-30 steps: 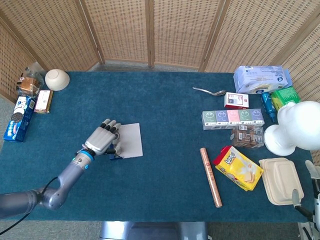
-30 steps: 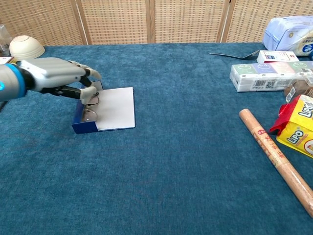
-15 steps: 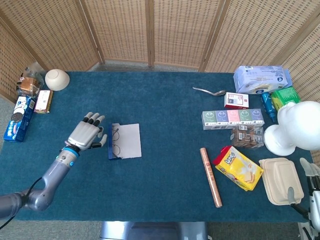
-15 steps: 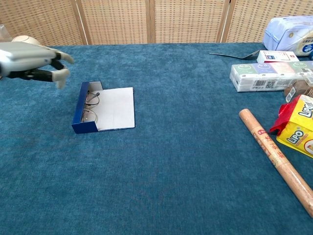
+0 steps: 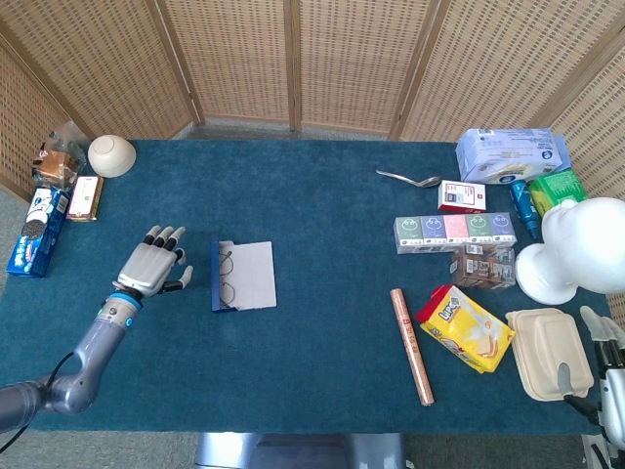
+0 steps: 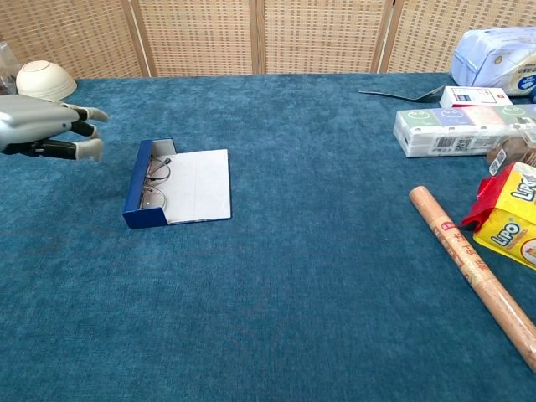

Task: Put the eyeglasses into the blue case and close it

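Observation:
The blue case (image 5: 216,277) (image 6: 138,197) lies open on the table left of centre, its white flap (image 5: 252,276) (image 6: 198,185) spread flat to the right. The eyeglasses (image 5: 225,277) (image 6: 153,183) rest folded inside the blue tray. My left hand (image 5: 151,267) (image 6: 46,134) hovers to the left of the case, fingers spread, holding nothing and apart from the case. Of my right hand (image 5: 607,366) only the fingers, thumb and part of the palm show at the lower right edge of the head view, beside the beige box.
A white bowl (image 5: 111,154) (image 6: 45,80) and snack packs (image 5: 39,230) sit at the far left. On the right are a wooden roll (image 5: 411,344) (image 6: 475,270), a yellow snack bag (image 5: 467,327), a boxed row (image 5: 454,233), a spoon (image 5: 407,178) and a beige clamshell box (image 5: 549,353).
My left hand has let go of the glasses, moved off the case and drawn back to the left. The glasses now lie in the blue tray.

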Controlling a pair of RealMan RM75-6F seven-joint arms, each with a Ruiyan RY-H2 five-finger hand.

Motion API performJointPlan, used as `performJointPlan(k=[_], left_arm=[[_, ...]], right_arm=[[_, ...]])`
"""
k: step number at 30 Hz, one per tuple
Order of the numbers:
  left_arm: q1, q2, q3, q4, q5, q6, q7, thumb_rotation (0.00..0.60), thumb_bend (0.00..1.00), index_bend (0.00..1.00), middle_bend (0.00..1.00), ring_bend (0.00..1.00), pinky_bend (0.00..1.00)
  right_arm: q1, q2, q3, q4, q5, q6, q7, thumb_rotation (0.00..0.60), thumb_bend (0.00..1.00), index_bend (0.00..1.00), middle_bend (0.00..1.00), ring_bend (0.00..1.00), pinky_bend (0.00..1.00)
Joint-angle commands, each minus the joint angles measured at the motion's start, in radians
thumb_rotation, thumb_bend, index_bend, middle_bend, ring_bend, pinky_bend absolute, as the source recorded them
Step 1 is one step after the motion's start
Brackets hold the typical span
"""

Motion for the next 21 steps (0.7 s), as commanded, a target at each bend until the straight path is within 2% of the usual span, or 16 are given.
performJointPlan(k=[1,7,13,21], left_arm=[[-0.023,-0.037,-0.019,0.040,-0.038,-0.029,0.025,0.000,0.44,0.31,0.00,0.00,0.00],[-0.065,-0.089,-0.040,0.091,-0.096,-0.073,0.071,0.000,0.44,0.28,0.00,0.00,0.00],[-0.105,-0.135,-0.073,0.116,-0.111,-0.077,0.088,0.000,0.43,0.25,0.00,0.00,0.00],[-0.151,-0.177,-0.090,0.136,-0.141,-0.097,0.122,0.000,0.44,0.24,0.00,0.00,0.00]], right_arm=[[-0.002,0.002,0.000,-0.003,0.002,0.003,-0.002,0.541,0.48,0.00,0.14,0.14,0.34],[-0.013,0.006,-0.004,-0.003,0.008,0.014,0.003,0.537,0.48,0.00,0.14,0.13,0.34],[-0.030,0.011,-0.008,0.002,0.016,0.032,0.008,0.532,0.48,0.00,0.14,0.13,0.34],[-0.044,0.014,-0.009,0.003,0.018,0.051,0.015,0.532,0.48,0.00,0.14,0.13,0.34]])
